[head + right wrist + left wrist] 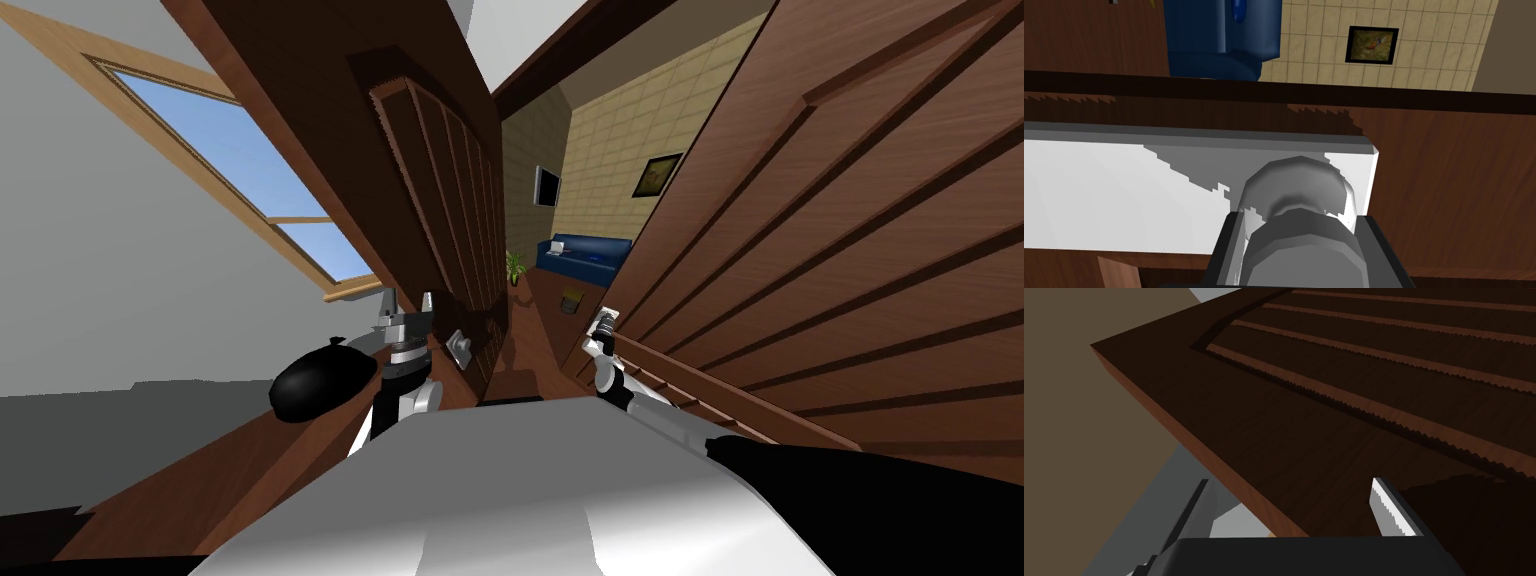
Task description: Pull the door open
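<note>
Closest to your right wrist camera is the grey round knob (pixel 1296 185). Your right tool (pixel 1300 218) is closed on it, with a finger pressed against each side. The knob stands out from a white plate (pixel 1124 190) fixed to the brown door (pixel 1449 175). From the head camera, that door is the big grooved leaf on your right. It stands ajar, and the right tool is at the edge that faces the gap.

Your left tool (pixel 1290 483) is spread wide and grips nothing. Its fingers (pixel 1389 508) point at the dark brown second leaf (pixel 1324 413), close to that leaf's free edge; you cannot tell whether they touch it. That second leaf stands on your left and carries its own grey handle (pixel 460 348), just beside the left tool.

Between the two leaves you look into a room with a tiled wall, a blue sofa (pixel 585 255), a small plant (pixel 515 265) and a framed picture (pixel 657 173). You also have a window (pixel 240 170) in the grey wall to the left of the second leaf.
</note>
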